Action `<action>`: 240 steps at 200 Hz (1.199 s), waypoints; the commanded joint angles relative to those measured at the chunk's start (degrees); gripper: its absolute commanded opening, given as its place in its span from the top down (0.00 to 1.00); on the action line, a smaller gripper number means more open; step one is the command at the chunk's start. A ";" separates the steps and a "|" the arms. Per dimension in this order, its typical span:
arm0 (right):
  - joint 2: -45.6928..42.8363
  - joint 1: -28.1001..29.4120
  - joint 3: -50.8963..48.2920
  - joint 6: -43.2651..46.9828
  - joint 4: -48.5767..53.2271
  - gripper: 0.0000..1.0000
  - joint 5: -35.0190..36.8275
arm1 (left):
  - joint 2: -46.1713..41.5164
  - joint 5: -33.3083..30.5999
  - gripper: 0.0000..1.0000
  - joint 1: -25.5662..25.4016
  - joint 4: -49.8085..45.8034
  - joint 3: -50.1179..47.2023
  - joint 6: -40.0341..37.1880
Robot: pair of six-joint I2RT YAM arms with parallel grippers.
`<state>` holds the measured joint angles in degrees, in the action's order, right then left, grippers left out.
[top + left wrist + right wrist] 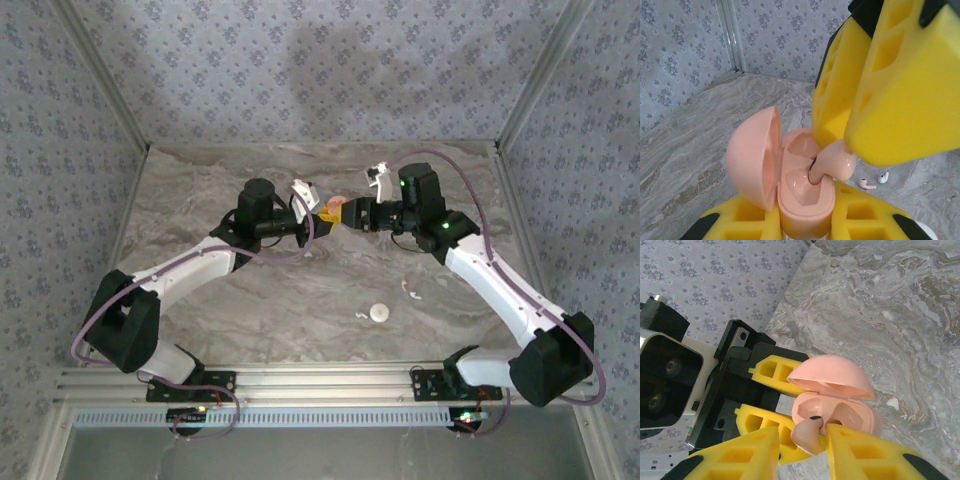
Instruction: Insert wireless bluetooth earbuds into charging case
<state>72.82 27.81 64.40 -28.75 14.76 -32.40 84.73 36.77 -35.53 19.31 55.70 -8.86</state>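
Observation:
My left gripper (802,209) is shut on the base of a pink charging case (802,200), whose lid (755,155) stands open to the left. A pink earbud (837,162) has its stem down in the case's nearer slot. My right gripper (802,432) straddles that earbud (809,434): its head rests against one yellow finger (865,455), and a narrow gap shows on the other side. In the top view both grippers meet mid-table at the case (335,212), the left gripper (318,216) on one side and the right gripper (352,213) on the other.
A pink earbud (866,184) and a white earbud (883,177) lie loose on the marble table in front of the case. Nearer the arm bases a white round disc (379,313) lies with small white earbuds (362,315) (408,292) beside it. Walls enclose the table.

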 commanded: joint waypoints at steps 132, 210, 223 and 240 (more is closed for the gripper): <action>-1.37 -0.71 -1.56 -2.42 -3.25 0.73 -5.62 | -1.90 1.72 0.83 -0.18 1.46 0.70 0.51; -0.20 -0.40 -0.92 -2.71 -5.11 0.77 -5.04 | -2.00 1.81 0.83 -0.21 1.45 0.85 0.51; 0.09 -0.39 -0.86 -2.71 -5.18 0.77 -4.90 | -2.05 1.90 0.83 -0.20 1.46 0.81 0.48; 0.42 -0.17 -0.65 -2.75 -5.27 0.77 -4.87 | -2.14 1.90 0.83 -0.17 1.47 0.81 0.45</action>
<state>72.60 27.24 63.13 -30.70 10.59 -36.88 84.73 36.80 -35.53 19.35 55.70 -8.86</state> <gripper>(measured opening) 0.230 0.191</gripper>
